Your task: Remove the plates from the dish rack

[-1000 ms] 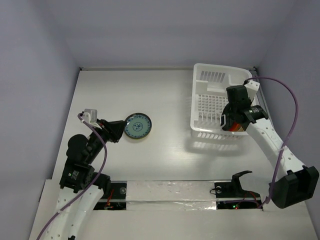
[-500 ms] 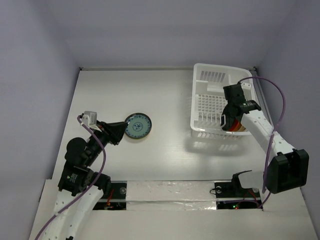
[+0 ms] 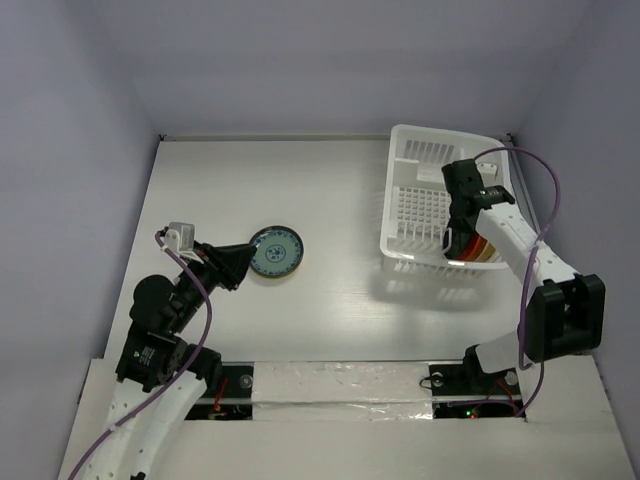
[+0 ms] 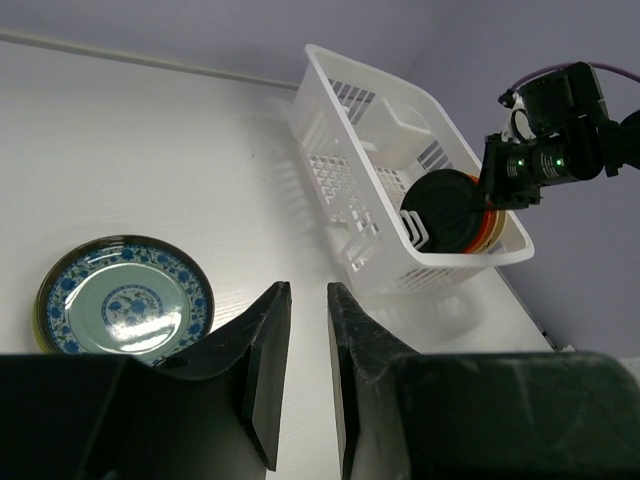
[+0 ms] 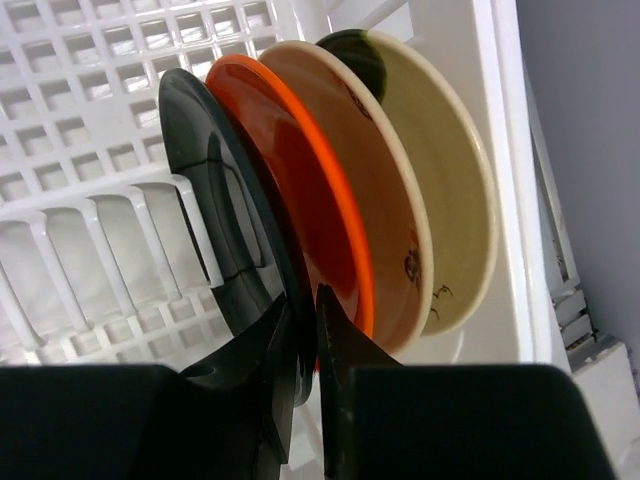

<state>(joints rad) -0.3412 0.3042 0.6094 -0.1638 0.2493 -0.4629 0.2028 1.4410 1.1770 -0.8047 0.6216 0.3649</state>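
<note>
Plates point(image 5: 385, 200): only right wrist shows fingers point(image 5: 345, 410) pinching dark plate point(image 5: 215, 190).

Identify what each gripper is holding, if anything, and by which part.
The right gripper pinches the dark plate by its upper rim, where it stands in the dish rack. The left gripper holds nothing.

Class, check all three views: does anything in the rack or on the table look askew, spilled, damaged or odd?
Nothing stands out. The dish rack looks intact, its plates stand on edge in a row, the right gripper pinches the dark plate; a patterned plate lies flat on the table.
</note>
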